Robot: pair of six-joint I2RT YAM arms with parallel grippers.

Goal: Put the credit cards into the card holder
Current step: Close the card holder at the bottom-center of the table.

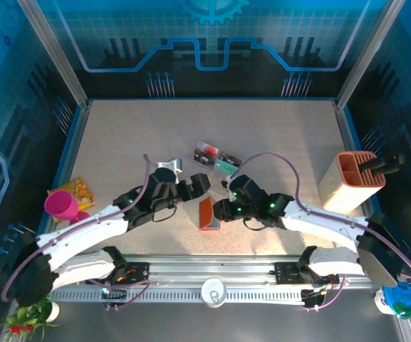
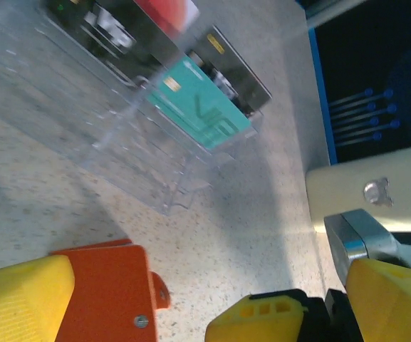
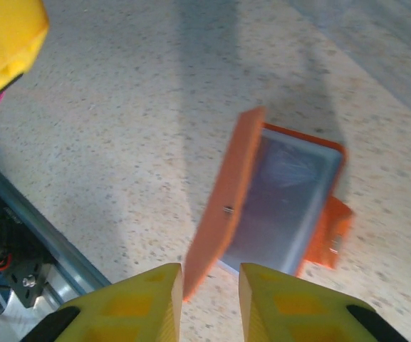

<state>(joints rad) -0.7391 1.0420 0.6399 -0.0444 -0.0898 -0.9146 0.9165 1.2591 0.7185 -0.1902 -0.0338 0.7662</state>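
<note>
The card holder (image 1: 209,213) lies open on the table, orange with a grey-blue pocket (image 3: 283,206) facing up. Its orange flap (image 3: 223,206) stands on edge. The flap's near corner sits between the yellow fingers of my right gripper (image 3: 211,299), against the left one, with a gap on the other side. My left gripper (image 1: 199,185) hovers wide open just beyond the holder (image 2: 105,292), holding nothing. The credit cards stand in a clear acrylic tray (image 2: 120,135): a teal one (image 2: 205,110), black ones (image 2: 233,68) and a red one (image 2: 166,11). From above, the cards (image 1: 216,157) sit behind both grippers.
A tall beige-and-orange box (image 1: 351,182) stands at the right. A pink cup (image 1: 61,205) and a yellow packet (image 1: 77,189) lie at the left edge. A can (image 1: 214,291) sits on the front rail between the arm bases.
</note>
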